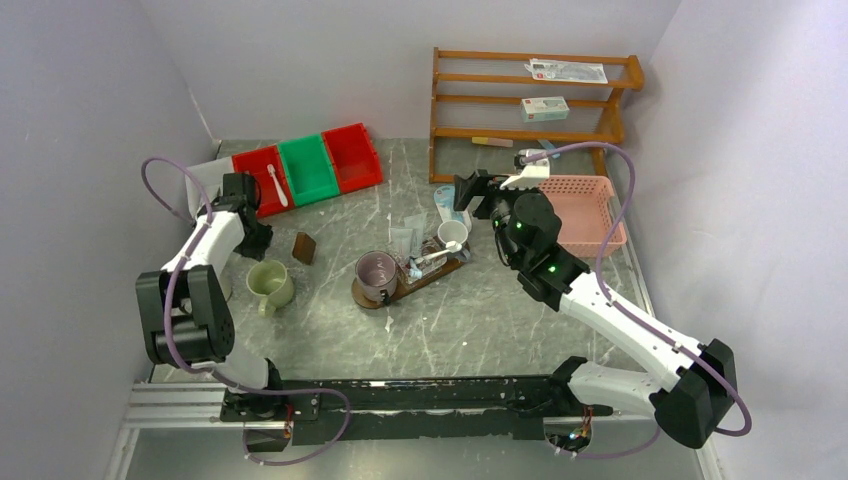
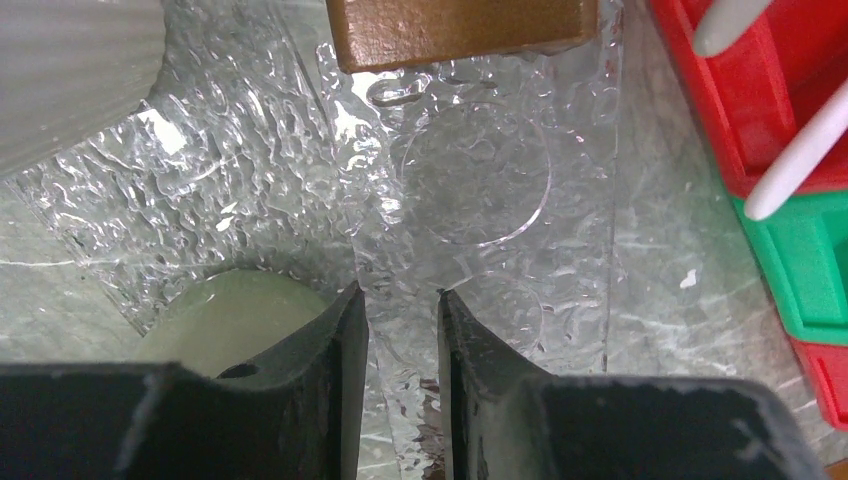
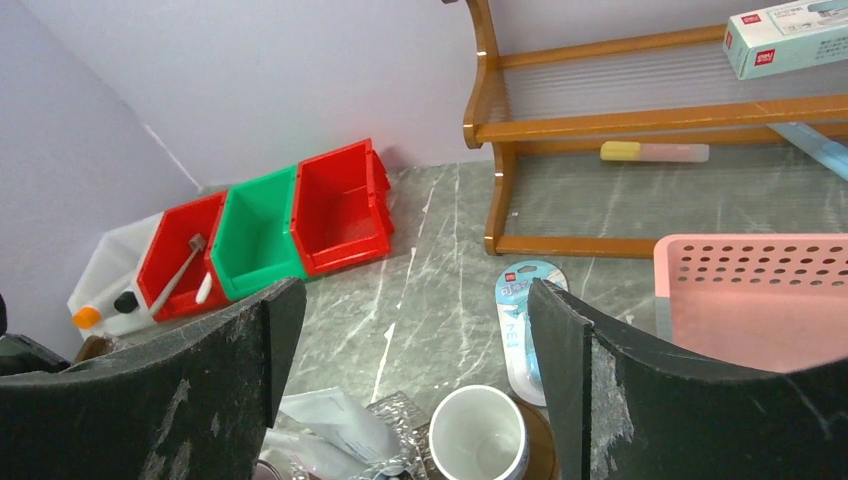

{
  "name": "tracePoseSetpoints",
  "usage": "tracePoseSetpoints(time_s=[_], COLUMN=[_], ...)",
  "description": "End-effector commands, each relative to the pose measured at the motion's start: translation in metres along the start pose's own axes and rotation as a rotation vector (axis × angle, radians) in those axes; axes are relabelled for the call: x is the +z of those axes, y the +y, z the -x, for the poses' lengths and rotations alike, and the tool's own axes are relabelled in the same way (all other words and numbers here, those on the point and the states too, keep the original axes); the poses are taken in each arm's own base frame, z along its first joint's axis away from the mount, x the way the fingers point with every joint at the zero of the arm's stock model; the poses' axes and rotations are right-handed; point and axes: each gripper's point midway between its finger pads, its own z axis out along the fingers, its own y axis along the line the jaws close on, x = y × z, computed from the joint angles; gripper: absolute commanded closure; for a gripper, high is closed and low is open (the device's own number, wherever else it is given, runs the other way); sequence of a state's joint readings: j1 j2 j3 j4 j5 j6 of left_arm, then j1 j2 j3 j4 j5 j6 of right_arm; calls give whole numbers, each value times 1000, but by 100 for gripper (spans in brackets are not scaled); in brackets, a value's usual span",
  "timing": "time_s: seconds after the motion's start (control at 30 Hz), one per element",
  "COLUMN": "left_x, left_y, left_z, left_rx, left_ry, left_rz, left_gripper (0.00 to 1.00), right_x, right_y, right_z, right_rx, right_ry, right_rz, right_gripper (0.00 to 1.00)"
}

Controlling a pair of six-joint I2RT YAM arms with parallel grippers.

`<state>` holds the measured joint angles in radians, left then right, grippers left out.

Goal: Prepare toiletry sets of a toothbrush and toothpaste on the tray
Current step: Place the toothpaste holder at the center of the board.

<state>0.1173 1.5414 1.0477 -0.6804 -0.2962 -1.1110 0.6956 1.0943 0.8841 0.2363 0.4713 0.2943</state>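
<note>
The dark brown tray (image 1: 438, 274) lies mid-table, its rim also in the right wrist view (image 3: 541, 452). On it stand a purple-grey mug (image 1: 376, 272) and a white mug (image 1: 452, 232), empty in the right wrist view (image 3: 478, 437). A white toothbrush (image 1: 437, 255) and crumpled white and clear packets (image 3: 330, 420) lie between them. My right gripper (image 1: 472, 195) is open and empty above the white mug (image 3: 415, 300). My left gripper (image 1: 257, 240) is shut on a clear textured plastic pack (image 2: 470, 170), its fingertips (image 2: 400, 295) a narrow gap apart.
A pale green mug (image 1: 268, 283) and a brown block (image 1: 304, 247) sit off the tray near the left gripper. Of the red and green bins (image 1: 308, 168), only the left red one holds white toothbrushes (image 1: 277, 185). A blue toothbrush pack (image 1: 443, 205), a pink basket (image 1: 585, 205) and a wooden shelf (image 1: 530, 100) are at the right.
</note>
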Motion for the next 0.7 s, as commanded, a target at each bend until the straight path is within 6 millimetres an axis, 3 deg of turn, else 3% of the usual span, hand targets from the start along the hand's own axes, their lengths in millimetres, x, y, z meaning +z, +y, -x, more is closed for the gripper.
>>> tracePoseSetpoints(time_s=[0.0, 0.33, 0.67], left_x=[-1, 9, 21], left_y=[-5, -5, 7], left_z=[21, 33, 30], left_rx=[-100, -171, -152], left_ry=[-76, -132, -131], left_rz=[25, 67, 144], left_gripper=[95, 95, 95], right_x=[-3, -2, -4], right_y=[-8, -8, -10], right_z=[9, 7, 8], right_rx=[-2, -4, -3], right_ry=[-43, -44, -49], right_rz=[-26, -24, -31], right_gripper=[14, 13, 12])
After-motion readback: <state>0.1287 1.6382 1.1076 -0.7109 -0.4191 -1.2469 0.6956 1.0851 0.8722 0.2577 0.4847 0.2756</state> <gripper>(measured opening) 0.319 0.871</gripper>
